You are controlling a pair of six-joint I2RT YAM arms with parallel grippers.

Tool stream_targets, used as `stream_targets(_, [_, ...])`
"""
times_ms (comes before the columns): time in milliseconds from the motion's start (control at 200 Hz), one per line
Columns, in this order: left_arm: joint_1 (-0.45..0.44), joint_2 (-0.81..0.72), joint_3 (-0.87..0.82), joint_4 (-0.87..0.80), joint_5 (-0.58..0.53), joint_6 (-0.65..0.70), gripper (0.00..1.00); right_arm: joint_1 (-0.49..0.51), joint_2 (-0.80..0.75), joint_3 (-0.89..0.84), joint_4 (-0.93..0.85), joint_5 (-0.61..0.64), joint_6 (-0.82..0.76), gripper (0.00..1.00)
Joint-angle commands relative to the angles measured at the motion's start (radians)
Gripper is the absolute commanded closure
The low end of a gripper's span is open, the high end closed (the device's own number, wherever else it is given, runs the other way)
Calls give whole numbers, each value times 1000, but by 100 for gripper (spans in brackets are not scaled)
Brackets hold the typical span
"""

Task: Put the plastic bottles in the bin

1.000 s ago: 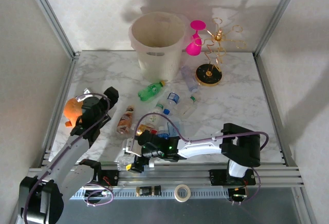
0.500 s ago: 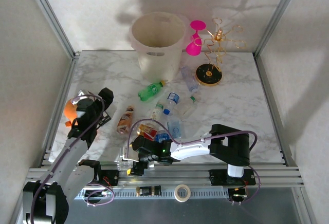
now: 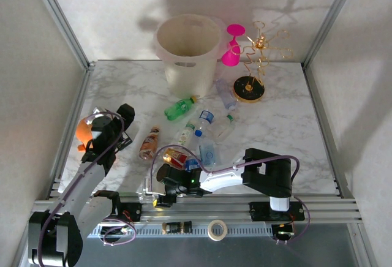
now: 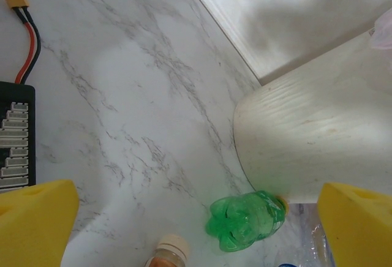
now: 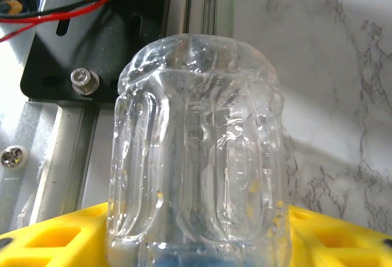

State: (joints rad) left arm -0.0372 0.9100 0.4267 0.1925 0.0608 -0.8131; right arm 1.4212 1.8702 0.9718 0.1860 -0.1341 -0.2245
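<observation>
At the near table edge (image 5: 318, 65) your right gripper (image 5: 196, 242) clamps a clear bottle (image 5: 196, 150); slick ribbed plastic could squirt out onto the rail (image 5: 199, 10).

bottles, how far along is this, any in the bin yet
Done: nothing visible. No bottle shows in the bin, though its bottom is hidden. In hand: the right gripper holds a clear bottle at the near edge; the left gripper is open and empty. Left: the green bottle, brown bottle and others lie on the table.
</observation>
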Motion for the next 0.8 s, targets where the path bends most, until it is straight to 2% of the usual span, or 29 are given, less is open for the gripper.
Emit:
stream_targets(0, [11,-4,10,31,4,-9,0,0,-5,16,-15,-12,-11,46])
stream_targets(280, [19,-33,3,26,-17,-7,0,-122,-162,-33,56,-90,44,47])
stream_targets(476, [26,-22,5,58,-8,-14,0,-269,-281,-33,87,-124,101,48])
stream_targets(576, [26,-14,3,92,21,-14,1,-367,-326,-8,84,-145,140,51])
stream_targets(796, [22,11,-8,130,105,9,0,-545,-371,103,72,-43,192,51])
